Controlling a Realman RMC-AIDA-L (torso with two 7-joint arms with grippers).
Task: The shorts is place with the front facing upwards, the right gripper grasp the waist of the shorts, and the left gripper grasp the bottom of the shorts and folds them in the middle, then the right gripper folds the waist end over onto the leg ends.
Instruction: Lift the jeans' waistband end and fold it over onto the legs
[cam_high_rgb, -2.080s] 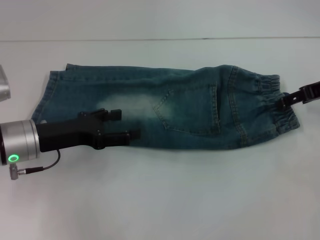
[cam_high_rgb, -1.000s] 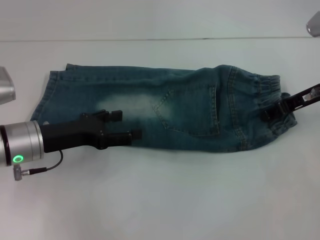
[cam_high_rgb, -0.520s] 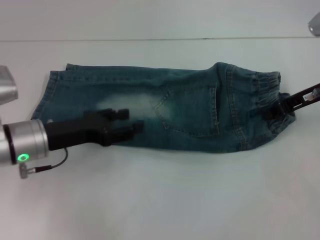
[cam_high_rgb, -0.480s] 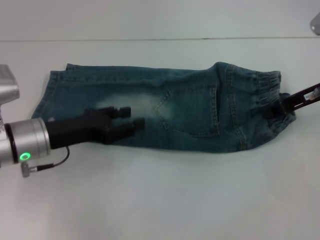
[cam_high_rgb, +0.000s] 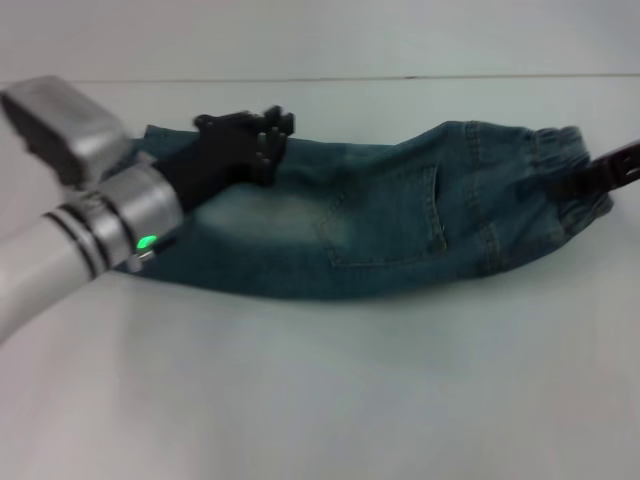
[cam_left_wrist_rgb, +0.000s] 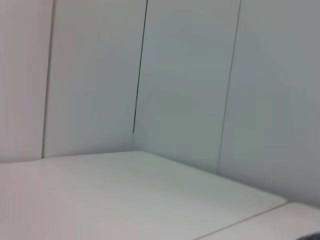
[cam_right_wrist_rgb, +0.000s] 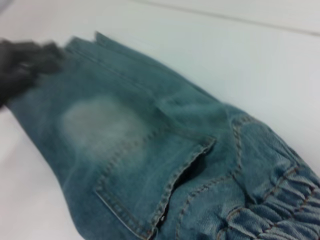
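Observation:
The blue denim shorts lie lengthwise across the white table, folded in half, with a back pocket facing up. The elastic waist is at the right and the leg ends at the left. My right gripper is shut on the waist, which sits slightly raised. My left gripper hovers over the far edge of the legs, and its arm covers the leg ends. The right wrist view shows the shorts, the waistband and the left gripper far off. Only wall and table appear in the left wrist view.
The white table stretches wide in front of the shorts. A seam in its top runs just behind them. The left arm's silver wrist crosses the left end of the shorts.
The left arm swung up and away from the near edge of the legs to above their far edge. The waist end rose and shifted right with the right gripper.

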